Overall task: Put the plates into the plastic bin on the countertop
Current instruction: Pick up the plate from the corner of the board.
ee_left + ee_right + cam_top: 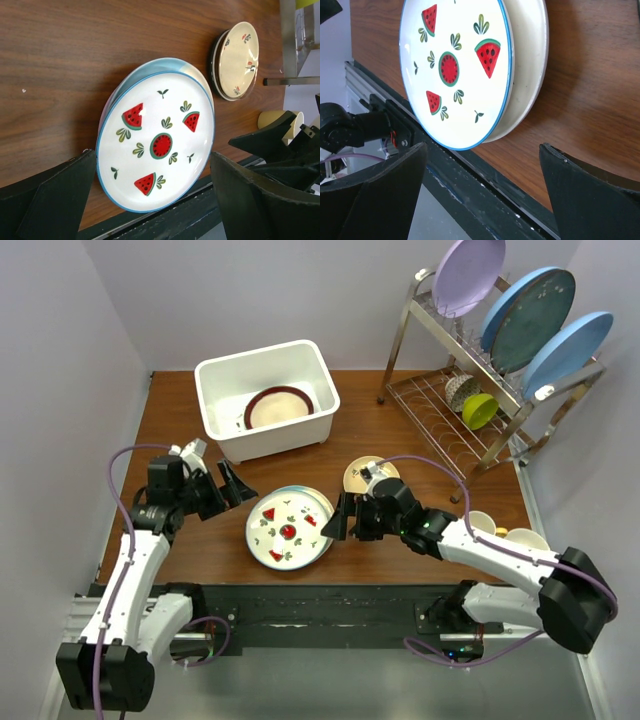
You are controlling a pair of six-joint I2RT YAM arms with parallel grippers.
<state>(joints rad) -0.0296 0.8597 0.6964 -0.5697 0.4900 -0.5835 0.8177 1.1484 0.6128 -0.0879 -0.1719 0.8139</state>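
The white plastic bin (214, 368) stands at the back of the countertop (180, 410) with the maroon-rimmed cream plate (278, 406) lying inside. The white plate with red-green motifs (287, 528) tops a stack near the front edge, over the pale blue plate (320, 502). No pink plate can be made out. The small tan plate (360, 468) lies behind my right gripper. My left gripper (232, 485) is open and empty just left of the stack. My right gripper (340, 520) is open and empty just right of it. Both wrist views show the motif plate (156, 142) (455, 70) between open jaws.
A chrome wire rack (440, 405) at the back right holds an upright lilac plate (468, 275), two blue plates (528, 318) and a yellow cup (480, 410). Pale cups (483, 524) sit at the right edge. The black front rail (330, 595) runs close below the stack.
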